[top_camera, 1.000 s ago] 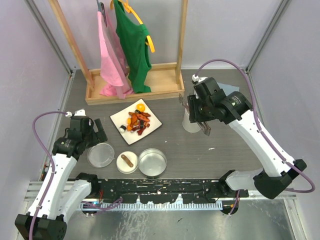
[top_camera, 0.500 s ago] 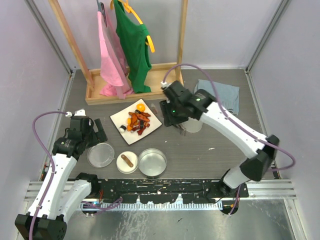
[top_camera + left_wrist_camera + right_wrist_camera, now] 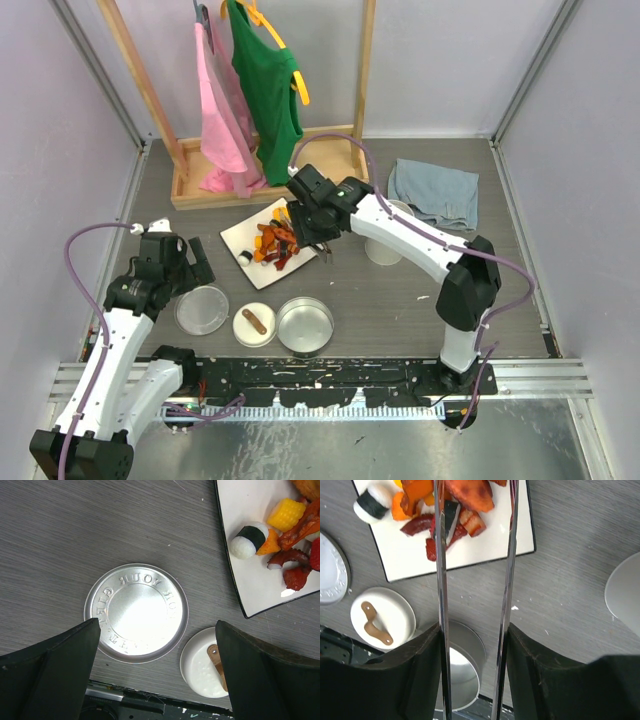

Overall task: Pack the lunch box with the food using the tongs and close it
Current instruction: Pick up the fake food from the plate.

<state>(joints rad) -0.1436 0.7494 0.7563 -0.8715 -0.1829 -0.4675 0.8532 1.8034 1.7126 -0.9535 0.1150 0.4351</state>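
- Because the right wrist view cuts them off at its top edge, the tips of the tongs (image 3: 441,605) cannot be seen. Their two thin arms run side by side with a gap between them, out over the food (image 3: 470,495). From above they are almost wholly hidden under the right gripper (image 3: 315,225).
- That gripper's fingers (image 3: 420,670) press on the outer sides of both arms, partly closed, so the tongs are held between them.
- The right arm reaches far and left across the table (image 3: 400,290), with its wrist above the right corner of the white plate (image 3: 245,240) that holds the food.
- This arm covers part of the tall cup (image 3: 383,245), which stands right of the plate.
- Nearer than the plate lie, from left to right, the flat lid (image 3: 136,611), the small white lid with a brown strap handle on it, and the uncovered wide tin (image 3: 305,325).
- The left gripper (image 3: 157,625) hangs spread wide above the flat lid and holds nothing; its arm is bent at the left.
- A blue-grey cloth (image 3: 435,193) lies at the far right.
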